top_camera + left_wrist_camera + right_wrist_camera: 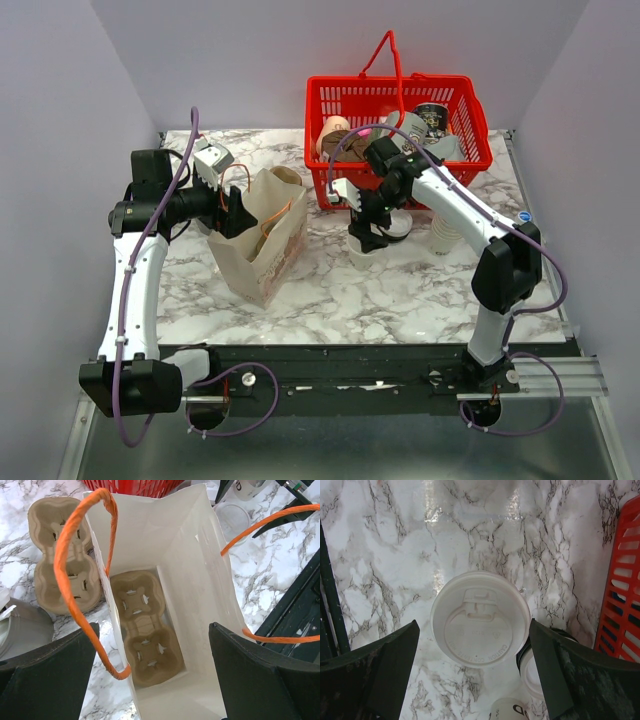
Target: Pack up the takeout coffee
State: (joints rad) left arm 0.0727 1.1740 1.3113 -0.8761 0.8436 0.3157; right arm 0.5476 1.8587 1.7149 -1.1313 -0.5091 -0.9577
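Right gripper (366, 235) hangs with fingers spread wide over the cup (480, 620), which stands lidded on the table (400, 295) at about 6 o'clock from the basket (470, 120). Left gripper (236, 214), also spread, hovers over the open bag (200, 575) at the cup's 9 o'clock. A carrier (142, 630) lies inside the bag.

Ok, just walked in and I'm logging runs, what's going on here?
Two robot arms are at work. The right hand hangs open above the takeout coffee, which stands lidded on the marble table, not yet gripped. The left hand is open over the mouth of the paper bag, which holds a cardboard cup carrier.
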